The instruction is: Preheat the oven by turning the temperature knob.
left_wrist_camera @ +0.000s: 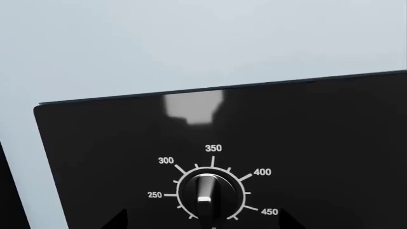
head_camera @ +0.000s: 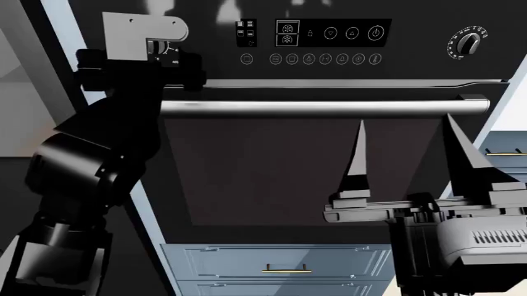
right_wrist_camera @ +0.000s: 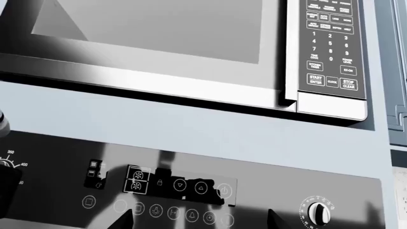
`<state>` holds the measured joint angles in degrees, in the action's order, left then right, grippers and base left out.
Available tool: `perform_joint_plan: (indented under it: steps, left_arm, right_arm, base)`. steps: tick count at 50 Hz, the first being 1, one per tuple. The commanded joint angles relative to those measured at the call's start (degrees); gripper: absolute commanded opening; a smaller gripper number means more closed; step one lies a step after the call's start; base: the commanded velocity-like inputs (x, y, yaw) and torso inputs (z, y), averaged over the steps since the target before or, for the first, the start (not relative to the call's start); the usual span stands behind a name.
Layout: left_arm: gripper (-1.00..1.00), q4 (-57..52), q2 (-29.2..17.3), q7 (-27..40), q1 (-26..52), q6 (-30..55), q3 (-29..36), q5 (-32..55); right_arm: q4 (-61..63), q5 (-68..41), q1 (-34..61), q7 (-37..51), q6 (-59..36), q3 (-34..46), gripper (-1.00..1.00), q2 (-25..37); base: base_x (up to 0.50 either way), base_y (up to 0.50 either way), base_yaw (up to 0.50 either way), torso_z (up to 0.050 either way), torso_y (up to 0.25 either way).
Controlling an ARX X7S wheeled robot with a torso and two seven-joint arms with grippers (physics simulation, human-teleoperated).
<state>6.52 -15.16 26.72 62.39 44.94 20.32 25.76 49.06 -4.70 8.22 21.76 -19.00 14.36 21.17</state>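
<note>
In the head view the left hand (head_camera: 169, 52) is raised against the upper left corner of the oven (head_camera: 272, 166), covering the temperature knob (left_wrist_camera: 210, 194); I cannot tell whether its fingers are parted or closed. The left wrist view shows that knob close up, its pointer hanging downward inside the numerals. The long handle (head_camera: 329, 106) runs across the door. The right hand (head_camera: 408, 163) hangs open before the glass, holding nothing. A second knob (head_camera: 469, 42) sits far right.

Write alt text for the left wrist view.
A close view of the temperature knob on the oven's glossy black panel, ringed by white numerals from 250 to 450. Pale wall fills the space above the panel.
</note>
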Motion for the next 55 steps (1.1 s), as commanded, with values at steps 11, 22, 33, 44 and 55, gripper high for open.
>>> perform_joint_plan:
  steps: [11,22,33,44,55]
  left_arm:
    - [1.00,7.55,1.28,-1.51,1.78,-4.58,1.49,-1.82]
    - [-1.00,4.92,0.40,-0.85,0.94,-3.16,0.91,-0.90]
    - [-1.00,3.86,0.01,-0.65,0.56,-3.04,0.75,-0.49]
    - [-1.00,4.87,0.09,-0.92,0.91,-3.93,1.23,-0.81]
    - [-1.00,7.46,0.54,-1.54,2.50,-5.15,1.65,-1.29]
  right_arm:
    - [-0.92,-0.02,-0.02,0.24,0.80,0.47,1.00,0.30]
    - [-1.15,0.01,0.03,0.41,0.96,0.70,1.00,0.42]
    - [-1.24,0.20,-0.03,0.57,0.63,1.14,1.00,0.62]
    - [-1.51,0.19,0.06,0.70,0.48,1.47,1.00,0.73]
    - [-2.07,0.28,0.00,0.80,0.83,1.92,1.00,0.81]
  base:
    - [0.00,0.00,0.00,0.000,0.000]
    - [0.00,0.00,0.00,0.000,0.000]
    - [0.00,0.00,0.00,0.000,0.000]
    - [0.00,0.00,0.00,0.000,0.000]
    - [0.00,0.00,0.00,0.000,0.000]
